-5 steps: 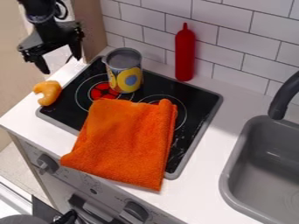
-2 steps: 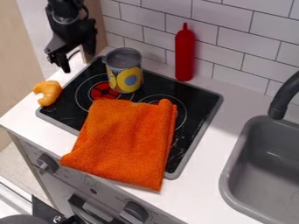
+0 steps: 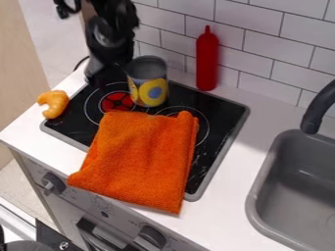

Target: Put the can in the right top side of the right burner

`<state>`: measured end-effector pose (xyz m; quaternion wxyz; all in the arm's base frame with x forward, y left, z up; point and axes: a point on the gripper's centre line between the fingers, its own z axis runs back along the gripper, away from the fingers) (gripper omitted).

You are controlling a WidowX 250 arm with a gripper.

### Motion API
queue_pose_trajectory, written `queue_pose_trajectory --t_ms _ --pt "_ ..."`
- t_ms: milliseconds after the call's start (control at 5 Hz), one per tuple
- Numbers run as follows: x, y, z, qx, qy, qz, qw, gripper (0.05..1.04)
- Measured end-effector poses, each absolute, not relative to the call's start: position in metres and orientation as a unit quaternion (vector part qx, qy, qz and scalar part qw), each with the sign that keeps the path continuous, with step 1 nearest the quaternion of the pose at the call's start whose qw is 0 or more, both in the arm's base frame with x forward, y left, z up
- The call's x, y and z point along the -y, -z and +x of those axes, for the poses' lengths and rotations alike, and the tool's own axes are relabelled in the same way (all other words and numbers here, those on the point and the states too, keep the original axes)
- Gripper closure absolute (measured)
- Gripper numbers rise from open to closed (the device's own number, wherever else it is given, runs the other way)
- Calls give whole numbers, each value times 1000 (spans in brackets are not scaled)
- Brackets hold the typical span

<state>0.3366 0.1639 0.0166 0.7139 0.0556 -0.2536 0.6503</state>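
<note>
"White tiles [image 3: 262,43] back your counter [image 3: 245,147], and your can [image 3: 148,83] stands upright on the stovetop [image 3: 226,112], by the left burner [image 3: 118,102]. Why is your gripper [image 3: 107,73] at its left?"

"Probably so you can grasp it or nudge it rightward; your goal lies that way."

"Are you gripping it?"

"You can't tell: dark shapes blur together, so open or closed is unclear, and so is contact."

"And the orange cloth [image 3: 140,159]?"

"It covers part of your right burner [image 3: 208,128]. You'd best aim for the burner's far right side, where the glass is bare, or you may snag the fabric."
</note>
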Motion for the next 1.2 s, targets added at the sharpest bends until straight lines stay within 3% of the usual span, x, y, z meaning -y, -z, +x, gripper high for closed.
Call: queue_pose_trajectory --t_ms 600,800,1200 --pt "-143 -19 359 225 -674 6 704 85" --pt "-130 -20 360 209 -679 7 704 85" --pt "-96 -25 368 198 -731 9 653 85"
